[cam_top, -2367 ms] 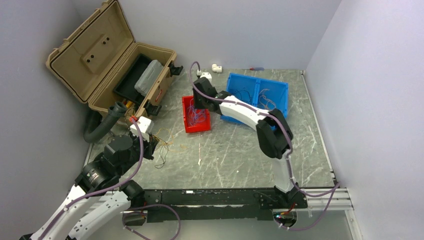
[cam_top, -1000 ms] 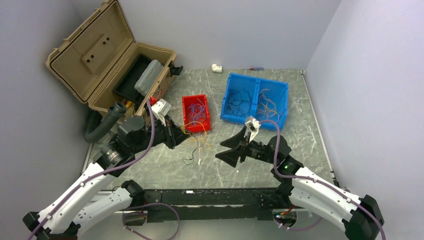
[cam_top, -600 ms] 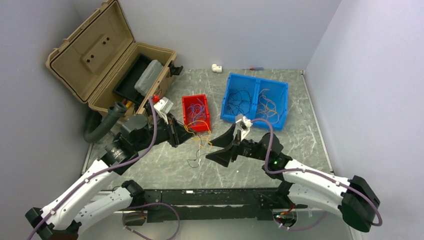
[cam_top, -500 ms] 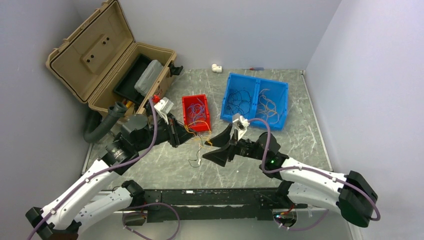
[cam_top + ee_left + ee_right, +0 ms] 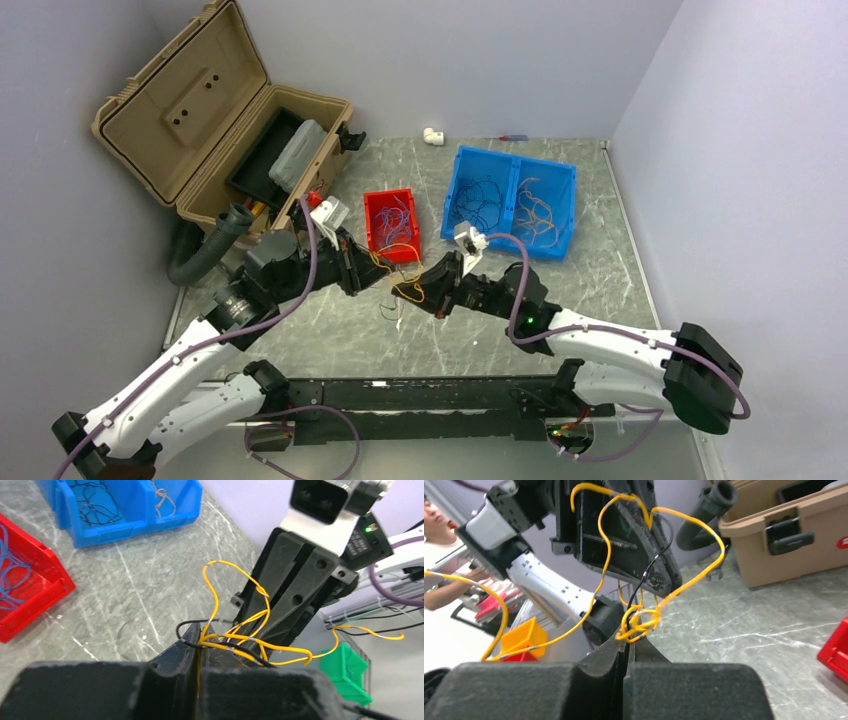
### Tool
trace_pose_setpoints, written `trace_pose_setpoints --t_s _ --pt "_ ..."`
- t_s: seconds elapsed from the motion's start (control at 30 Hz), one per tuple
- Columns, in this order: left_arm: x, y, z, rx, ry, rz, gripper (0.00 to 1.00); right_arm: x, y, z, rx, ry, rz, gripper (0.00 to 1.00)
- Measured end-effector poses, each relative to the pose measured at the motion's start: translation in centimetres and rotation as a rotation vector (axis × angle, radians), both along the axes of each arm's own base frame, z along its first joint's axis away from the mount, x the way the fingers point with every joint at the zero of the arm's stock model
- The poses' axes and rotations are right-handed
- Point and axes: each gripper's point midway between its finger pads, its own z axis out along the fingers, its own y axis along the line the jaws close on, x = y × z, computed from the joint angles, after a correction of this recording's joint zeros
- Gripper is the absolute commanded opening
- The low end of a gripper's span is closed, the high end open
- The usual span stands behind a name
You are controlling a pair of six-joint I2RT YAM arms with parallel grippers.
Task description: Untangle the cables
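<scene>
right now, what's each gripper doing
left gripper: shut on the cables
right gripper: shut on the same cables

Cables (image 5: 220,642) gleam in smooth yellow plastic sheath; right gripper (image 5: 626,650) matt black, faintly grainy; bench (image 5: 150,580) polished grey marble-look; blue bin (image 5: 125,530) glossy plastic.

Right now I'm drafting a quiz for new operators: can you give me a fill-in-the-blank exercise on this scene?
The left end effector and right end effector are both ____ on one tangle of thin wires.
That tangle is yellow-orange and ____.
In the top view, the thin black wires lie in the ____ compartment of the blue plastic two-compartment bin.
The tan hard plastic case has its lid ____.
Missing words: shut; black; left; open.
</scene>
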Motion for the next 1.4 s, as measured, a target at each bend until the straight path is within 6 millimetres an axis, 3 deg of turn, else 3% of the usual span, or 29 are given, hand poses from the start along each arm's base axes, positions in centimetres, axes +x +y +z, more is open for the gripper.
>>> trace_pose_setpoints --t_s 0.1,0.3,0.43,0.53,0.83,1.17,1.4 --pt "0.1 0.5 -0.3 0.02 -0.012 0.02 0.17 0.9 -0.8 0.7 0.012 0.013 -0.074 0.0" --pt "0.2 1.9 -0.8 0.064 -0.03 0.077 0.11 2.7 -4.3 3.0 0.041 0.038 -0.274 0.0" --pt "0.4 2.8 -0.8 0.081 -0.046 0.119 0.14 4.1 -6.6 2.2 -0.007 0.075 -0.413 0.0" --pt "0.6 3.2 -1.3 0.103 -0.045 0.138 0.0 4.9 -7.9 1.5 -0.06 0.09 -0.489 0.0" --pt "1.3 4.5 -2.8 0.17 -0.029 0.209 0.0 6.7 -11.0 1.8 -0.156 0.119 -0.674 0.0" --pt "2.4 7.8 -5.5 0.314 0.004 0.363 0.0 9.1 -16.9 2.0 -0.299 0.164 -0.991 0.0" --pt "3.3 12.2 -7.0 0.472 0.052 0.567 0.0 10.1 -21.7 2.4 -0.38 0.194 -1.237 0.0"
